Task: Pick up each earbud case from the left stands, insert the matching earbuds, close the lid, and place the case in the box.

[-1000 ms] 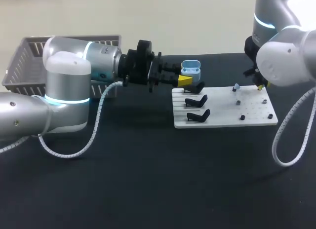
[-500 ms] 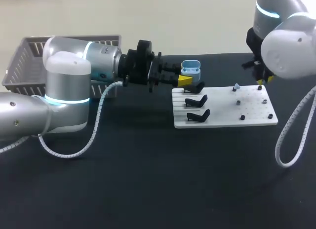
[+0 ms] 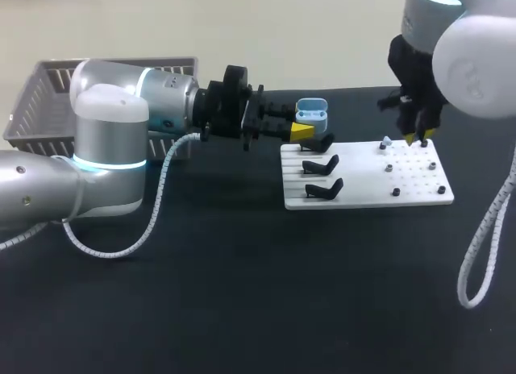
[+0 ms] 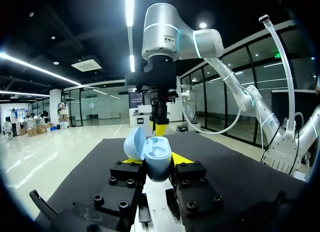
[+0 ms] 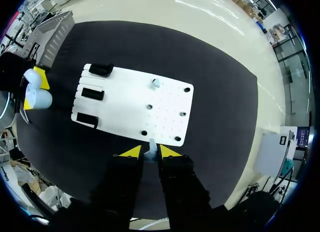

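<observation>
Head view: the left arm point(image 3: 113, 140) entered from the frame's left and reached to centre frame. Its left jaws were closed on the body of a light blue earbud case point(image 3: 311, 112), one yellow tip on each side. The case was held off the black bench point(image 3: 242, 293), lid open, above the far left corner of the white board point(image 3: 367, 198).

Left wrist view: the case point(image 4: 152, 157) sat between the two yellow tips. Its lid point(image 4: 134, 144) was hinged back and the inner wells were exposed.

The board lay right of centre. Three black stands point(image 3: 321, 166) stood in a row along its left edge. A single pale earbud point(image 3: 385, 141) sat on the board's far side, and small dark pegs were spread over its right half.

The right arm point(image 3: 476, 60) came in from the upper right. Its right jaws pointed down over the board's far right corner, apart from the board.

Right wrist view: the jaws were nearly closed on a small pale earbud piece point(image 5: 151, 147) between the yellow tips, with the board point(image 5: 125, 99) beneath and ahead of them.

A grey mesh basket point(image 3: 32, 100) stood at the upper left, behind the left arm.
</observation>
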